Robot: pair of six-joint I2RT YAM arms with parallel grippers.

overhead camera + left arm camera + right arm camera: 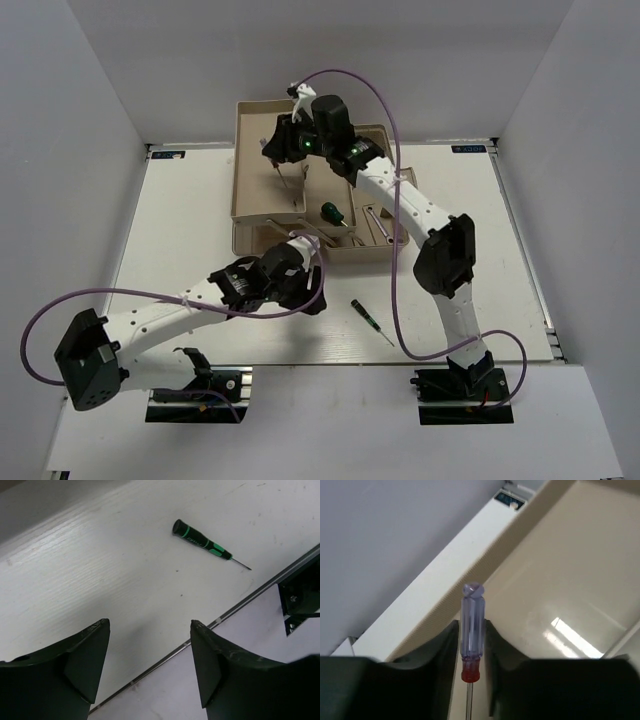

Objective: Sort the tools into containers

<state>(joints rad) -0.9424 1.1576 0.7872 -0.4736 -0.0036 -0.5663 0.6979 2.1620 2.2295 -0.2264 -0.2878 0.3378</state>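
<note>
The purple-and-red screwdriver (pixel 471 610) is being pinched by the right gripper (pixel 471 628) above the beige tray (pixel 560 570); lowering and release seem needed next. Outside the tray, the left gripper (pixel 150 645) is being held wide, empty.

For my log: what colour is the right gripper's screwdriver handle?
Translucent purple screwdriver handle, red collar; best in right wrist view.

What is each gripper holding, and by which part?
The right gripper pinches the purple-and-red-handled screwdriver by its purple handle. The left gripper is open, holding nothing.
</note>
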